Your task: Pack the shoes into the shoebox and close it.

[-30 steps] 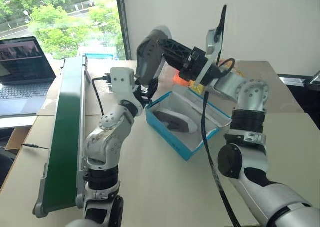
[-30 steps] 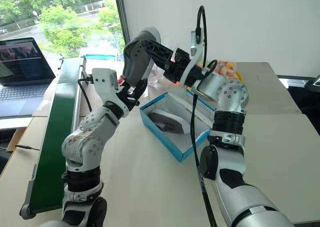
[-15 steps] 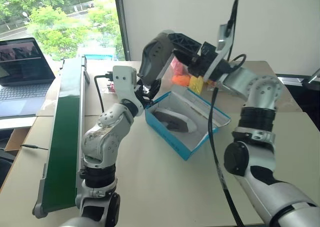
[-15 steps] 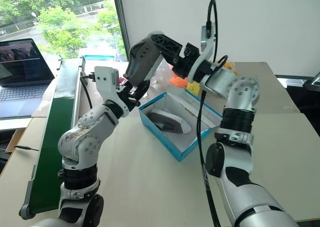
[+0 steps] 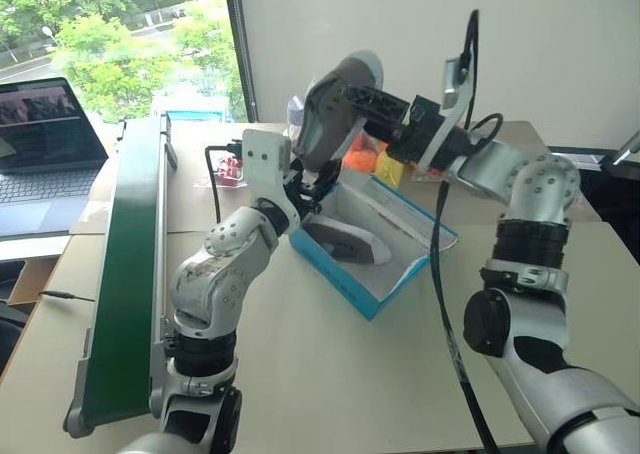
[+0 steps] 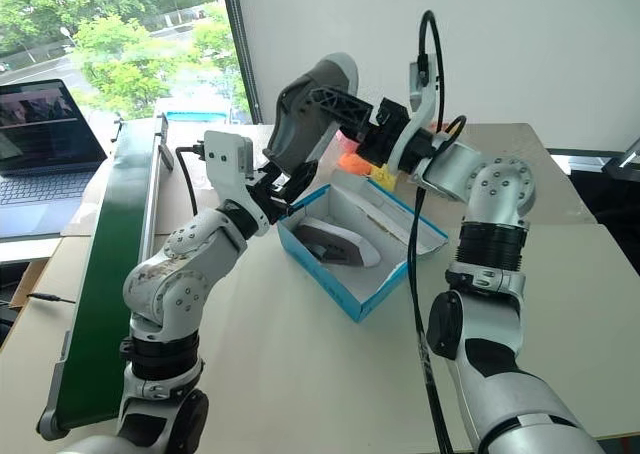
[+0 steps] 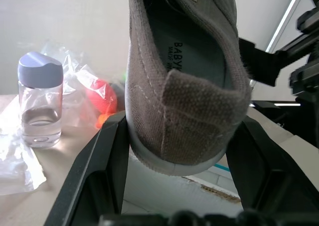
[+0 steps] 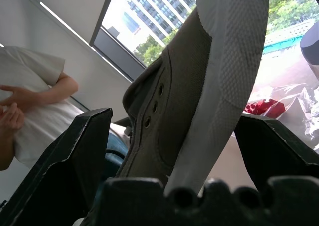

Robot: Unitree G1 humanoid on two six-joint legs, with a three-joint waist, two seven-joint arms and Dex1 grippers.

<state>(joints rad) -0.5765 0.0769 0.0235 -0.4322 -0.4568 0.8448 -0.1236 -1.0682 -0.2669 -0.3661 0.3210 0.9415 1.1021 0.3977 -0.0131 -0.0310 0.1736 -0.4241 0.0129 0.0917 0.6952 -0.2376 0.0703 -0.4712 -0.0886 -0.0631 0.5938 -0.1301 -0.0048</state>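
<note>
Second small dark grey canvas shoe with pale flat sole [image 5: 335, 109] is up in the air above the far-left corner of the teal-blue cardboard shoebox with white inside [image 5: 420, 274], carried between both arms. Left pincer [image 7: 174, 156] grips it at the heel: both black fingers [image 7: 107, 161] press the sole edge on either side, so it is clenched on the shoe. Right pincer [image 8: 169, 151] has the shoe lying between its fingers, spread wide; the sole passes between them, but I cannot tell whether either finger actually touches it, so grip on that side is unconfirmed. Judgement: the two-arm hold looks like a reorientation or handover, the shoe tilted heel-down so it can be lowered into the box alongside its mate. The shoebox sits open on the beige table [image 5: 330, 374], lid folded back to the far right. Inside: one matching dark grey shoe [image 5: 345, 242] lying towards the left end, free floor to its right. Task reads as about half packed; lid not yet closed. Beyond the box, a clear bag of colourful plush toys [image 5: 375, 159] and a clear plastic bottle with pale lilac cap [image 7: 41, 99] stand on the table. Long green conveyor [image 5: 125, 264] runs along the left side, with an open laptop [image 5: 45, 149] further left.
</note>
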